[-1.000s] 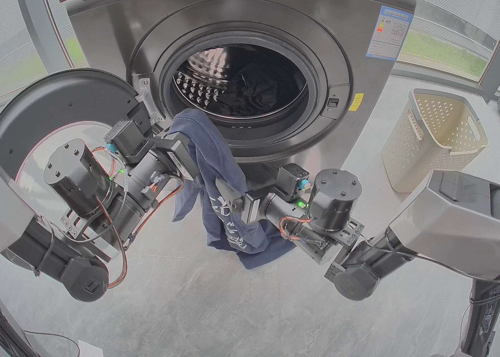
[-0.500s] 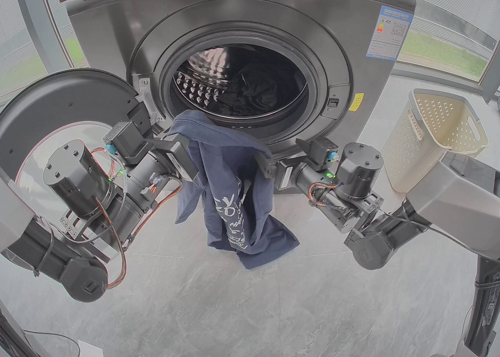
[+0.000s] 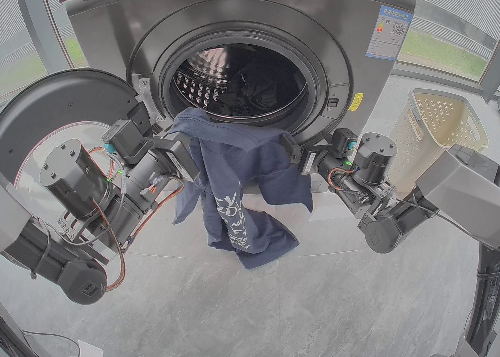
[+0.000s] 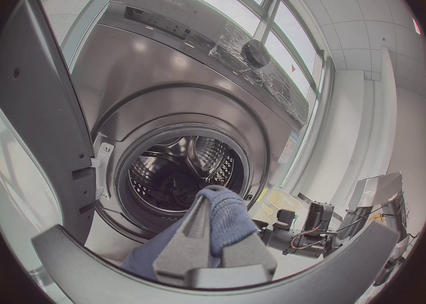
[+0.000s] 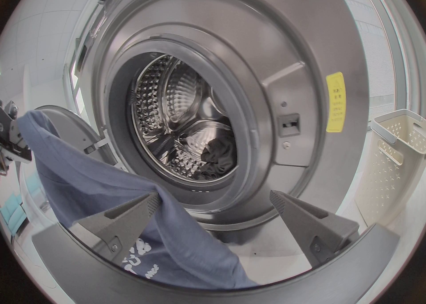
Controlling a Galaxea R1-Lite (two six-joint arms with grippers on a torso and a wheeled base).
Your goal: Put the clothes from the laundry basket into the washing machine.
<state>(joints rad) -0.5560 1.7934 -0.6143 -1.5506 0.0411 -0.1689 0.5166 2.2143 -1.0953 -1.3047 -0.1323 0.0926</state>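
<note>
navy shirt (image 3: 229, 160), white print | grey washing machine (image 3: 338, 35) | cream perforated laundry basket (image 3: 406, 152)

The washing machine (image 3: 338, 35) stands open, door (image 3: 57, 108) swung left; the blue shirt (image 3: 234, 165) hangs across its lower rim.

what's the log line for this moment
left gripper: shut on blue shirt | right gripper: open, shirt draped on it | washing machine door: open

Matt blue cloth shirt (image 3: 234, 165); glossy dimpled metal drum (image 3: 208, 79)
</note>
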